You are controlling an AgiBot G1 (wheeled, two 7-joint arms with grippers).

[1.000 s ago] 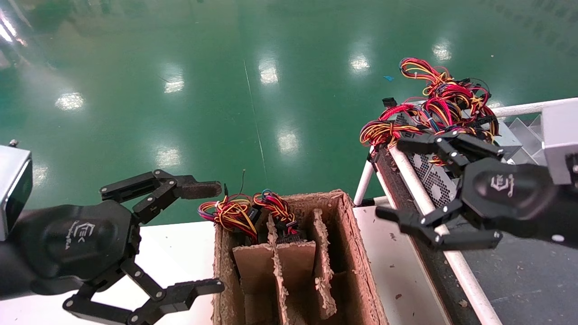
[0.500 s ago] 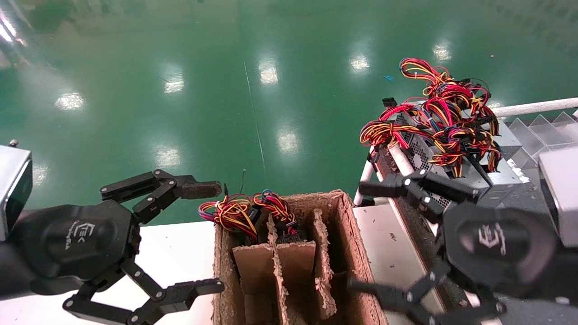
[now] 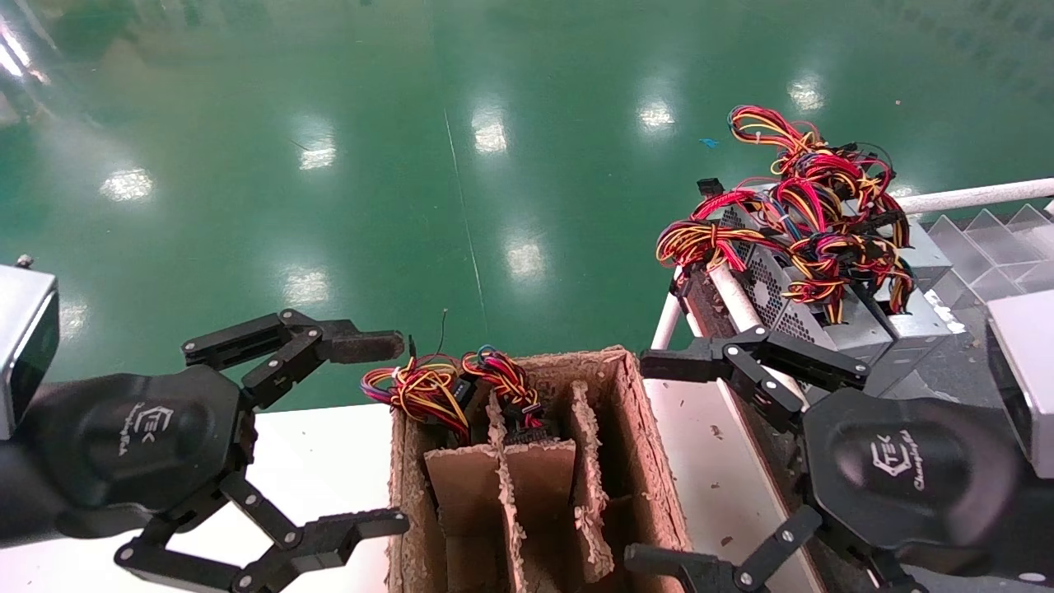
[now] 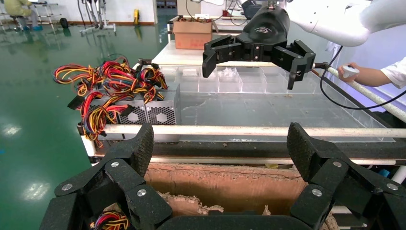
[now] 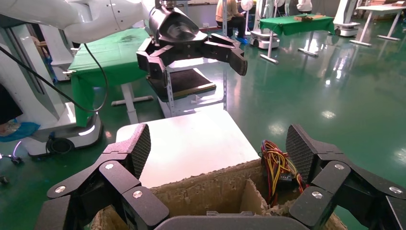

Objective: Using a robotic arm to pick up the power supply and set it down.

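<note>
Several grey power supplies [image 3: 795,309] with red-yellow wire bundles [image 3: 811,218] lie at the far end of a railed conveyor on the right, also seen in the left wrist view as power supplies [image 4: 146,112]. Two more wire bundles [image 3: 428,387] stick out of the far compartments of a cardboard box [image 3: 626,428]. My right gripper [image 3: 650,461] hangs open and empty beside the box's right wall, nearer than the grey boxes. In its own view the right gripper [image 5: 219,151] looks across the box at a bundle [image 5: 277,167]. My left gripper [image 3: 370,436] stays open and empty left of the box.
The cardboard box has torn dividers [image 3: 585,486] and stands on a white table [image 3: 321,461]. A white rail [image 3: 741,309] edges the dark conveyor [image 4: 268,110], with clear trays [image 3: 980,239] behind. Green floor lies beyond. A person's hand [image 4: 364,74] holds a controller far right.
My right gripper has moved away from the power supplies on the conveyor, nearer, to beside the box's right wall, still open. The left arm has not moved.
</note>
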